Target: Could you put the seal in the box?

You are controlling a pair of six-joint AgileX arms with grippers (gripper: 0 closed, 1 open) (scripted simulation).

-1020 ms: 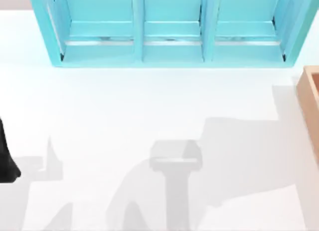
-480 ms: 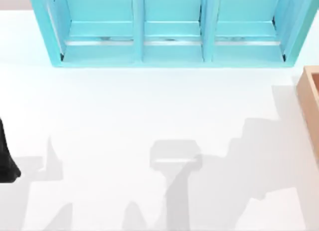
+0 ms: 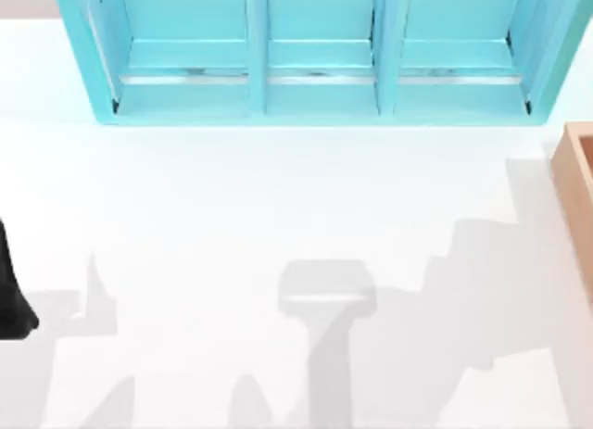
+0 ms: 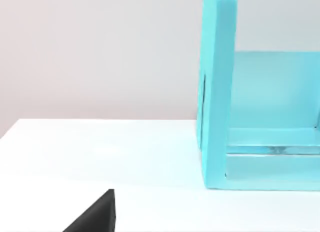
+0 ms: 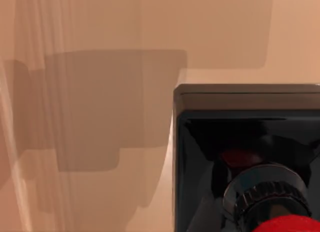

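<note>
Top view first: at the far left edge of the frame, about three-quarters of the way down, a dark black shape (image 3: 11,295) pokes in over the white table (image 3: 232,207); it belongs to my left arm, parked there, and whether its fingers are spread or closed I cannot tell. Across the upper part of the frame stands the big cyan shelf unit with three open compartments (image 3: 320,54), its front lip facing down toward the bare tabletop. Soft grey shadows lie over the lower middle and lower right of the table. At the right edge, a little above mid-height, a strip of the light tan, wood-coloured box with thick plain walls (image 3: 578,197) comes into frame, close to the shelf unit's nearest corner. In the left wrist view, a black wedge sits at the lower left, the white table runs across, and the cyan shelf's end wall rises at the right of the frame. In the right wrist view, the surroundings are all tan wood surface crossed by stepped shadows, and in the lower right sits the small seal with its glossy black square block base and red ball knob (image 5: 247,157), the red knob just cut by the bottom edge; whether the right tool is gripping it, I cannot tell.
</note>
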